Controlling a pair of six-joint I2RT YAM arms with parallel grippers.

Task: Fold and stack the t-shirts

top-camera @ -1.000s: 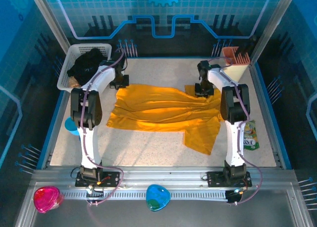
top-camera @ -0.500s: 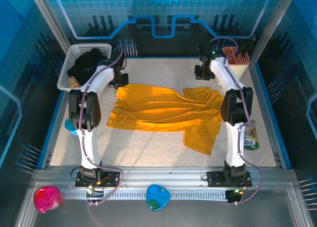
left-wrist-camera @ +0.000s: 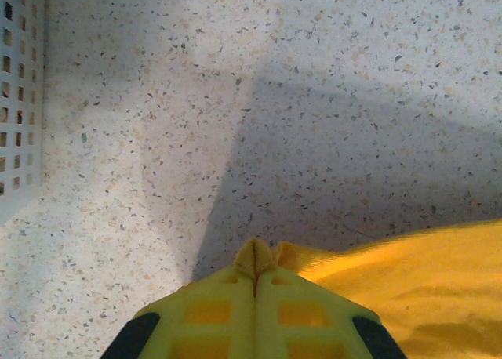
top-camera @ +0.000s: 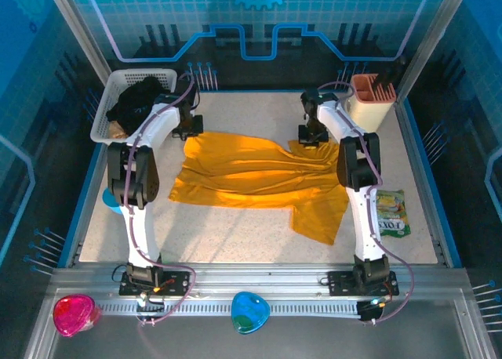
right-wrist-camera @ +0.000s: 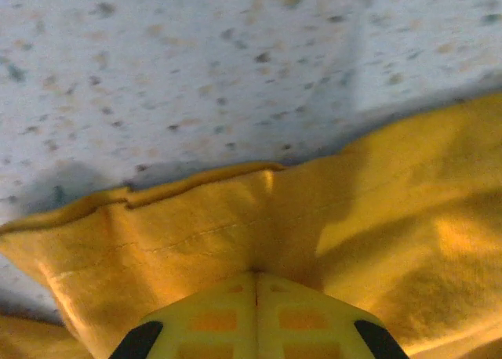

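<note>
The golden-yellow t-shirt [top-camera: 259,175] lies spread and rumpled across the middle of the table, one part trailing toward the front right. My left gripper [top-camera: 190,130] is at its far left corner, shut on a small fold of yellow cloth [left-wrist-camera: 256,266]. My right gripper [top-camera: 308,135] is at the far right edge, jaws shut with the yellow cloth [right-wrist-camera: 196,226] pinched between them just behind the hem. The black t-shirt [top-camera: 140,99] lies bunched in the white mesh basket [top-camera: 107,112] at the back left.
A tan-and-pink container [top-camera: 370,100] stands at the back right corner. A green snack packet [top-camera: 390,214] lies near the right edge, a blue object [top-camera: 112,198] at the left edge. The basket wall [left-wrist-camera: 16,100] is close left of my left gripper.
My right gripper lifted off toward the back right, then came back left and down onto the shirt's far right edge and shut on it. The left gripper stayed put.
</note>
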